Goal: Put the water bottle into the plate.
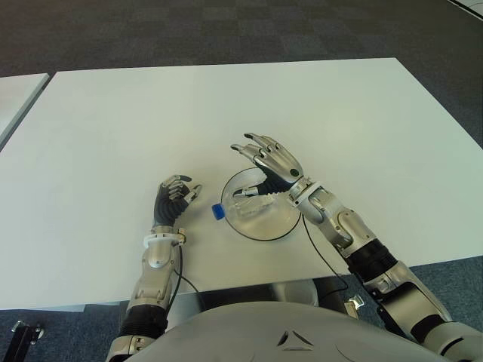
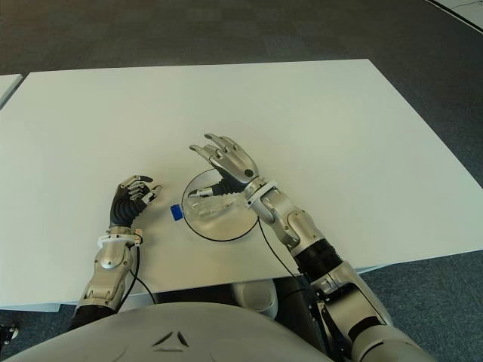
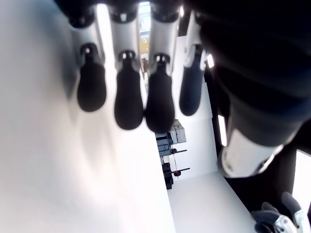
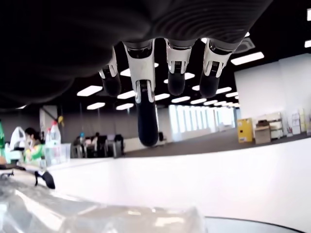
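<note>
- The water bottle [image 1: 245, 208] lay on its side in the plate [image 1: 283, 226], its clear body across the dish and its blue cap [image 1: 217, 211] poking out over the rim toward 9 o'clock.
- The plate sat on the white counter [image 1: 226, 113], close to the near edge and roughly in front of the robot's body.
- The right hand [image 1: 273, 158] hovered over the plate's far side, at about 12 o'clock from the bottle. Its fingers were spread apart and held nothing; in the right wrist view the fingertips [image 4: 147, 128] hung free in open air, with the crinkled clear plastic of the bottle below them and not touching.
- The left hand [image 1: 173, 197] showed at about 9 o'clock from the plate, just beside the bottle's cap but apart from it. Its fingers were loosely curled with nothing between them; the left wrist view showed the fingers [image 3: 129, 99] just above bare counter.
- Judged from how things lay, the placing was essentially done: the bottle rested in the dish and neither hand gripped it.
- What seemed left was small: drawing the right hand clear of the plate. The overhanging cap looked like the only loose end, since a rounded bottle on its side could roll toward that edge.
</note>
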Motion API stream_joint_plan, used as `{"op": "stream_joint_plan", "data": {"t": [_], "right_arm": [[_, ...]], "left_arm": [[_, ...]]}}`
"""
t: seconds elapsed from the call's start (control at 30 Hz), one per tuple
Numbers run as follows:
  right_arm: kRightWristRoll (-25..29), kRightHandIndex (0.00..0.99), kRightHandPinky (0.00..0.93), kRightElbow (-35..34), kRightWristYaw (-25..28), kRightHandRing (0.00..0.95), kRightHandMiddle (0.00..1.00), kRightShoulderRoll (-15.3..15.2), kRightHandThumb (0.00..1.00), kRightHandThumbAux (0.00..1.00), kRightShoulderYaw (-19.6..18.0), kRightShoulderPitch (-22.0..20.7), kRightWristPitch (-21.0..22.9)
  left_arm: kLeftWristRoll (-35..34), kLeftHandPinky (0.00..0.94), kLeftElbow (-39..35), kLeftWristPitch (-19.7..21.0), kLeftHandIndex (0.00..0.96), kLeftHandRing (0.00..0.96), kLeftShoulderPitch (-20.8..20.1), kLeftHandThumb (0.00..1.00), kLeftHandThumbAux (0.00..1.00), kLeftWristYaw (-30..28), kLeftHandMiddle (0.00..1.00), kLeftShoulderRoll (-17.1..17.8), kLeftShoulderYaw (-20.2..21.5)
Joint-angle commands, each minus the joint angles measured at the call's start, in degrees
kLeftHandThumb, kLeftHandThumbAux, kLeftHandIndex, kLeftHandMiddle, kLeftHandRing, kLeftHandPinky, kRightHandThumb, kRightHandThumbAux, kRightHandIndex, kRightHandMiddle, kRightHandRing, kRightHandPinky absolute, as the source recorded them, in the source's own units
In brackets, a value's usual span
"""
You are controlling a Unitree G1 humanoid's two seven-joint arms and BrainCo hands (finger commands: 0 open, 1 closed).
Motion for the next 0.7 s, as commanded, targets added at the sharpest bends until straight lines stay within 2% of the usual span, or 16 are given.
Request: {"op": "stream_joint_plan", "data": {"t": [0.03, 0.2, 0.33, 0.47, 0.57, 0.7], "right_arm": [[4.83, 0.0, 0.0, 0.49, -2.67, 0.0, 0.0, 1.74, 0.46, 0.175, -2.41, 2.84, -1.1], [8.59, 0.0, 0.0, 1.77, -5.13, 0.0, 0.0, 2.78, 0.471, 0.172, -3.99, 3.69, -3.87], [20.72, 0.0, 0.0, 5.01, -5.79, 0.0, 0.0, 5.94, 0.496, 0.163, -7.58, 4.98, -10.78], [29.15, 0.0, 0.0, 7.66, -4.47, 0.0, 0.0, 7.24, 0.511, 0.148, -10.67, 5.65, -15.62], [32.11, 0.0, 0.0, 9.22, -4.13, 0.0, 0.0, 7.79, 0.492, 0.133, -12.5, 5.88, -18.0], [35.45, 0.0, 0.0, 10.21, -3.38, 0.0, 0.0, 8.0, 0.465, 0.116, -15.01, 6.95, -20.82]], "left_arm": [[0.36, 0.65, 1.48, 0.91, 0.435, 0.679, -0.01, 0.704, 0.718, -1.02, 0.693, 0.52, -0.14], [0.15, 0.646, 1.55, 0.78, 0.435, 0.677, -0.06, 0.704, 0.718, -0.97, 0.69, 0.48, -0.09], [0.0, 0.642, 1.4, 0.43, 0.435, 0.672, 0.06, 0.703, 0.718, -0.85, 0.685, 0.36, -0.04], [-0.2, 0.638, 0.52, 1.24, 0.435, 0.666, 0.46, 0.703, 0.717, -0.85, 0.68, 0.16, 0.02], [-0.59, 0.641, -0.33, 2.82, 0.435, 0.668, 0.77, 0.705, 0.716, -0.8, 0.682, -0.18, 0.17], [-0.71, 0.645, -0.36, 2.98, 0.436, 0.672, 0.84, 0.706, 0.716, -0.75, 0.687, -0.29, 0.19]]}}
